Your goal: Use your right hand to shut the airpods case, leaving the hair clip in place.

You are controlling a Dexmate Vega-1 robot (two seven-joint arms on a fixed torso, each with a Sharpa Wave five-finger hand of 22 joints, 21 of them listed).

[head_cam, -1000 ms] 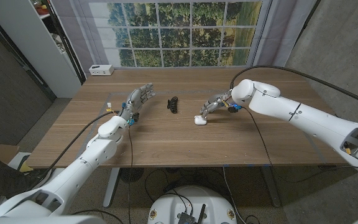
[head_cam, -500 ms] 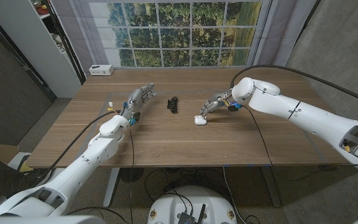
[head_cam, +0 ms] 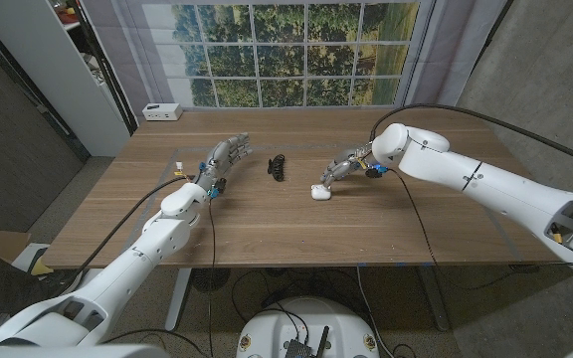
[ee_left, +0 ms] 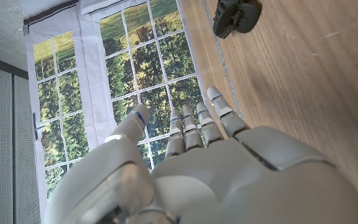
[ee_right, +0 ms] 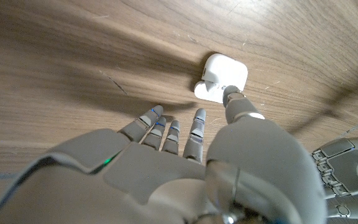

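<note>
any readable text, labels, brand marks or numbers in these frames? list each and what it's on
None readable.
AirPods case: plain white, no mark visible.
Hair clip: plain black, no mark.
White box at the table's far edge: dark spots on its face, too small to read.
Right hand and left hand: no legible lettering.

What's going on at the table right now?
The right robot hand is reaching down to the white airpods case on the wooden table; in the right wrist view one fingertip is at the case's lid, which still looks open. The black hair clip lies apart, untouched. The left robot hand holds nothing, fingers apart.
</note>
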